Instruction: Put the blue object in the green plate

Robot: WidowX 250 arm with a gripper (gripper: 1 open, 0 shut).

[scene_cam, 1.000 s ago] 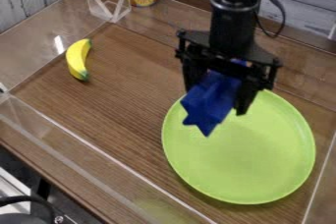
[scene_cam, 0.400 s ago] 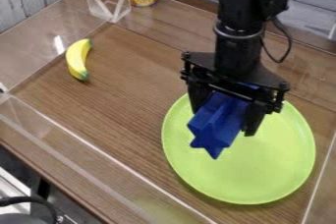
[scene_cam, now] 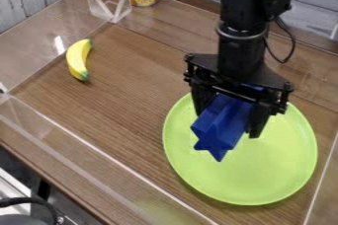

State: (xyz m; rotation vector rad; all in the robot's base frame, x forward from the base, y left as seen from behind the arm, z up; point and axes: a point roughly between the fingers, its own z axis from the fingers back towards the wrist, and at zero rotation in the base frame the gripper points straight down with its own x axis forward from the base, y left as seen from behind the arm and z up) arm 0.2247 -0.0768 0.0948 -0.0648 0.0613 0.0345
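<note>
In the camera view I have a brown wooden table (scene_cam: 119, 111) with the banana (scene_cam: 79, 59) toward its far left corner. My gripper (scene_cam: 222, 120) is over the far left edge of the green plate (scene_cam: 264, 175), with the blue object (scene_cam: 220, 130) held between its fingers.

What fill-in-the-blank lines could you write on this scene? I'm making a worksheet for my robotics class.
1. The block held by the end effector is coloured ____.
2. The large round plate under the block is coloured ____.
3. The yellow fruit lying on the table is a ____.
4. The robot arm's body is coloured ____.

Missing words: blue; green; banana; black.
</note>
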